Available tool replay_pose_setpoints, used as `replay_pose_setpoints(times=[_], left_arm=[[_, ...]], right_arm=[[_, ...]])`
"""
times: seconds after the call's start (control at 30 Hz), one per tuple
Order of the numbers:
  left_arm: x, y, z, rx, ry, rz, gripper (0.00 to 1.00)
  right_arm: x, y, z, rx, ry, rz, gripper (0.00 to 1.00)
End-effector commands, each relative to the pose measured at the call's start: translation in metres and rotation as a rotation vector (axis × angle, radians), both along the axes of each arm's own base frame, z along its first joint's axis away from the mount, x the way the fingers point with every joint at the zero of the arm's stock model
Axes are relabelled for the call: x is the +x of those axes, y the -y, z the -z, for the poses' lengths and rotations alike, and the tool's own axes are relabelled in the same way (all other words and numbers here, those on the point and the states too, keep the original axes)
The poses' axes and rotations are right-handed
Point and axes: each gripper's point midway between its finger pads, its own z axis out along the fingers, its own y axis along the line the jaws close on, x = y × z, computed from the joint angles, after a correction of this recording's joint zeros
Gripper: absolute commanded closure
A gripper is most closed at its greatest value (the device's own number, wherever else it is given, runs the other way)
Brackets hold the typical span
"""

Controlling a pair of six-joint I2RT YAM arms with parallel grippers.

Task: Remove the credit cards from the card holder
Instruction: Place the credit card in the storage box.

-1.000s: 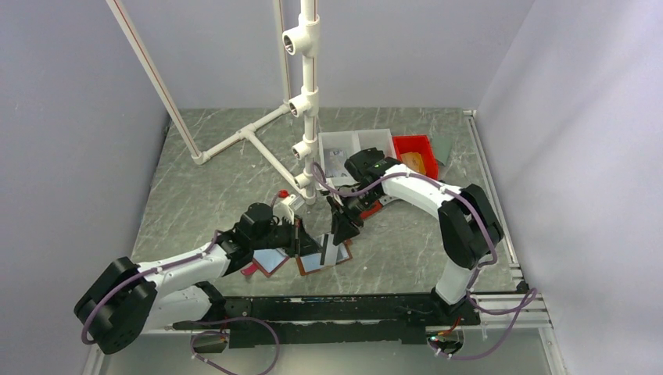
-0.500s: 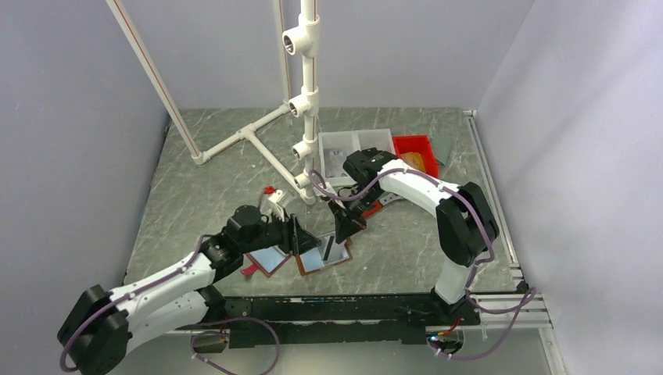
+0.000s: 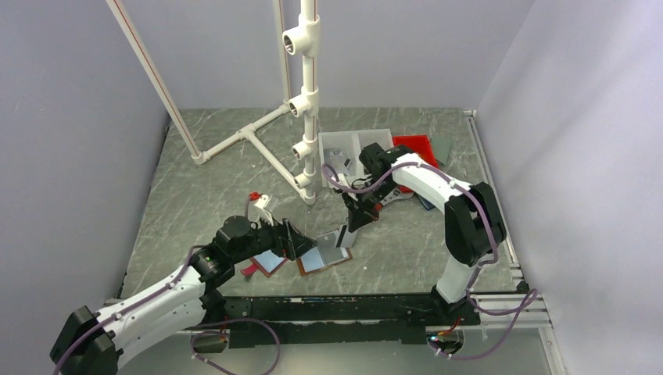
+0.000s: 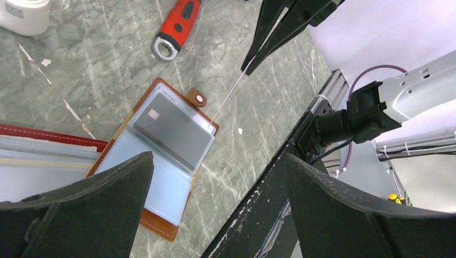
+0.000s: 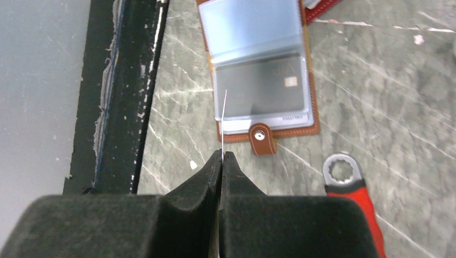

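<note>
The brown card holder (image 3: 317, 261) lies open on the marble table, clear sleeves up, snap tab (image 5: 261, 137) toward the right arm. A grey credit card (image 5: 263, 86) sits in its sleeve. My right gripper (image 3: 354, 223) hangs just above the holder's right edge, shut on a thin pale card (image 3: 342, 237). That card shows edge-on as a white line (image 5: 222, 121), its lower end reaching down to the holder's corner (image 4: 211, 121). My left gripper (image 3: 295, 241) stands open at the holder's left side, nothing between its fingers (image 4: 218, 157).
A second, red-edged card holder (image 3: 266, 262) lies just left of the brown one. A red wrench (image 5: 355, 207) lies behind it. A white PVC pipe frame (image 3: 309, 117), a white tray (image 3: 356, 144) and a red bin (image 3: 418, 148) stand further back. The black rail (image 5: 121, 97) marks the near edge.
The left gripper let go, opened wide and drew back to the left. The right gripper shut on the pale card and moved to the right with it.
</note>
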Motion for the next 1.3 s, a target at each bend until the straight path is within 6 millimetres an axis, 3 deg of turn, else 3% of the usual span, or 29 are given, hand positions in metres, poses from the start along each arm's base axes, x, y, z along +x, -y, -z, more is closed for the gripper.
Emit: replay_pose_setpoints(times=[0.0,0.53,1.0,1.27], left_arm=[[0.007,-0.009,-0.001,-0.029,-0.02,-0.09,0.01],[0.007,-0.015,0.02,0.016,-0.103,-0.138,0.0],[0.006,-0.02,0.017,0.011,-0.108,-0.158,0.0],[0.004,-0.02,0.014,0.005,-0.115,-0.159,0.01]], right_arm=[[0.018,0.006,-0.02,0.046,0.094,0.049,1.0],[0.054,0.031,-0.041,0.065,0.203,0.225,1.0],[0.088,0.034,-0.059,0.047,0.345,0.323,1.0],[0.12,0.034,-0.072,0.049,0.473,0.385,1.0]])
